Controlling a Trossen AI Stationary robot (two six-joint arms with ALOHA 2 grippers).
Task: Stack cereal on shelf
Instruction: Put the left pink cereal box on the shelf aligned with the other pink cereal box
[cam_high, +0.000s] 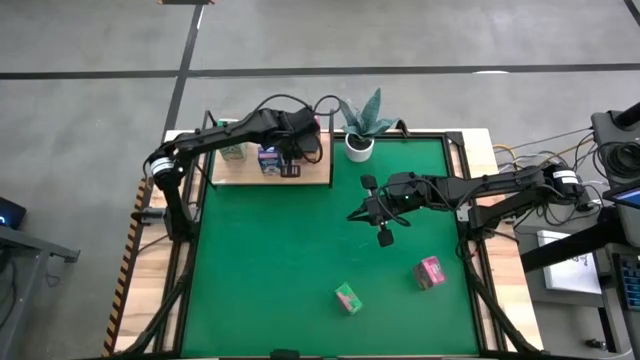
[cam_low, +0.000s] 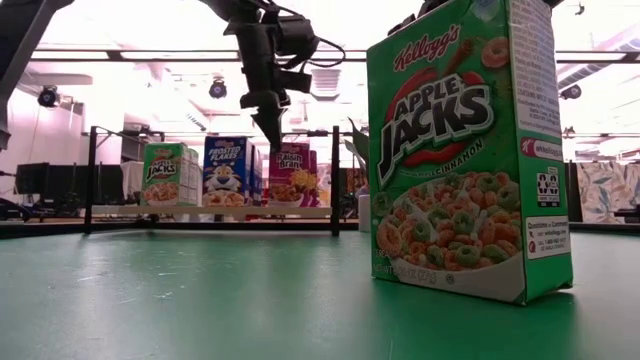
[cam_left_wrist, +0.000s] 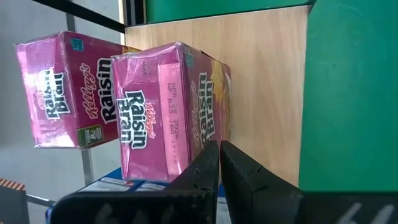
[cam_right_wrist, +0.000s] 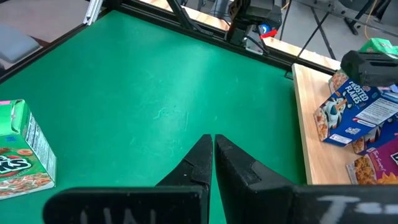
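Note:
The light-wood shelf (cam_high: 318, 176) stands at the table's far left. On it stand a green carton (cam_low: 168, 175), two blue-and-white cartons (cam_low: 228, 172) and two pink cartons (cam_left_wrist: 168, 118) (cam_left_wrist: 61, 90). My left gripper (cam_left_wrist: 219, 155) is shut and hovers just above the nearer pink carton; the low view (cam_low: 272, 130) shows its fingertips down at the carton's top. My right gripper (cam_right_wrist: 213, 149) is shut and empty above the middle of the green table. A green carton (cam_high: 348, 298) and a pink carton (cam_high: 430, 272) rest on the table near its front; the green one stands upright (cam_low: 465, 150).
A potted plant (cam_high: 360, 125) stands at the far edge, right of the shelf. Thin black posts (cam_low: 335, 180) rise at the shelf's edges. The shelf's front-right corner is bare board (cam_left_wrist: 267, 93). Green felt (cam_high: 280, 260) lies open between the shelf and the front cartons.

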